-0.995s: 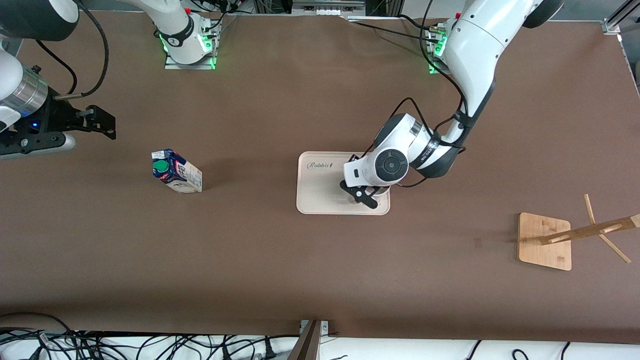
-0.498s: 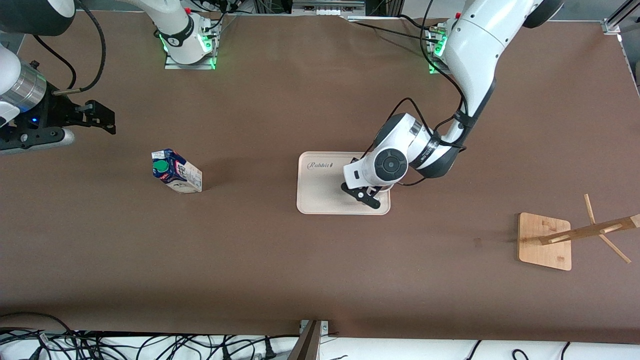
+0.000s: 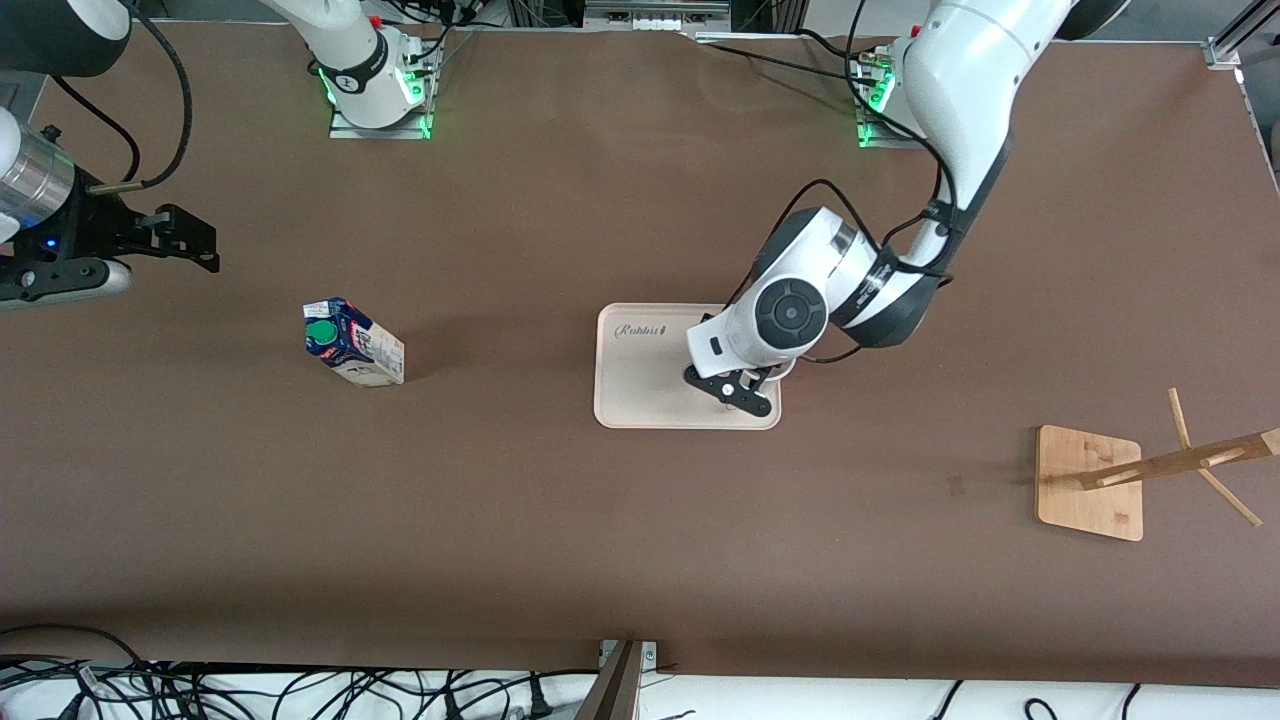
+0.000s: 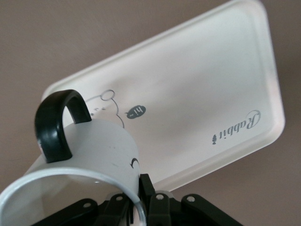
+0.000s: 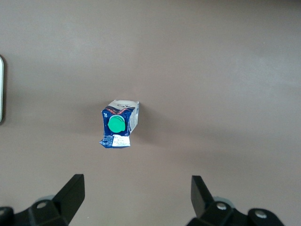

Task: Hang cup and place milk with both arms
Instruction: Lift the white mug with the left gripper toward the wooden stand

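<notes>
Left gripper (image 3: 741, 391): over the cream tray (image 3: 640, 390); fingers closed on the rim of the white mug (image 4: 84, 155), black loop handle (image 4: 59, 123) showing
Right gripper (image 3: 195, 240): up over bare table at the right arm's end; fingers (image 5: 70, 193) spread wide, holding nothing
Milk carton (image 3: 352, 342): upright on the table; well apart from the tray, toward the right arm's end
Wooden mug rack (image 3: 1135, 470): toward the left arm's end

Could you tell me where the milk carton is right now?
The milk carton stands on the table toward the right arm's end, apart from the tray.
</notes>
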Motion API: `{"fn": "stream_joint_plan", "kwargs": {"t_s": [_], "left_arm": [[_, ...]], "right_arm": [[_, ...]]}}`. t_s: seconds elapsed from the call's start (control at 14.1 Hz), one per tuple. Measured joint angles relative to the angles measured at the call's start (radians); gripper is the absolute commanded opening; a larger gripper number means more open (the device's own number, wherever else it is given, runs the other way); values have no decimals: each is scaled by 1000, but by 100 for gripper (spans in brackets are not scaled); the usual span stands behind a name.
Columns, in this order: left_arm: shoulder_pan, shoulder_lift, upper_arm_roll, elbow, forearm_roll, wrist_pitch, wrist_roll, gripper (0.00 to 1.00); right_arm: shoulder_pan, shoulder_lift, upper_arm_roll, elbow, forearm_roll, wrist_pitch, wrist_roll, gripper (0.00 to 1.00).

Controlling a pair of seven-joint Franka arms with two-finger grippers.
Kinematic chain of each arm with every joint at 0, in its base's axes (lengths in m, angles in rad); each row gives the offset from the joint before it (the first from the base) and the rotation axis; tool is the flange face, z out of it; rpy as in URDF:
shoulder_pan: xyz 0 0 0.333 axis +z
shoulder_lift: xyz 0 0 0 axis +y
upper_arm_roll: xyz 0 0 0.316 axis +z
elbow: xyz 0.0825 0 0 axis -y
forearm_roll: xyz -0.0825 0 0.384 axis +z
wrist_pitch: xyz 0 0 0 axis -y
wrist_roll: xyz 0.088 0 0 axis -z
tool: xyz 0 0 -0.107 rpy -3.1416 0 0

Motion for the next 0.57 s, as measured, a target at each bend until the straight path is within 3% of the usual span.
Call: {"fn": "stream_joint_plan", "kwargs": {"t_s": [0.14, 0.36, 0.57], "left_arm": [[2, -90, 14, 9, 6, -15, -13, 0], [25, -239, 57, 7, 6, -76, -13, 0], [61, -322, 136, 2, -35, -117, -16, 0]], "right_arm": [[-48, -1, 42, 0, 0, 4, 0, 100], [-54, -1, 48, -1, 0, 27, 0, 100], [-54, -1, 51, -1, -1, 50, 0, 100]]}}
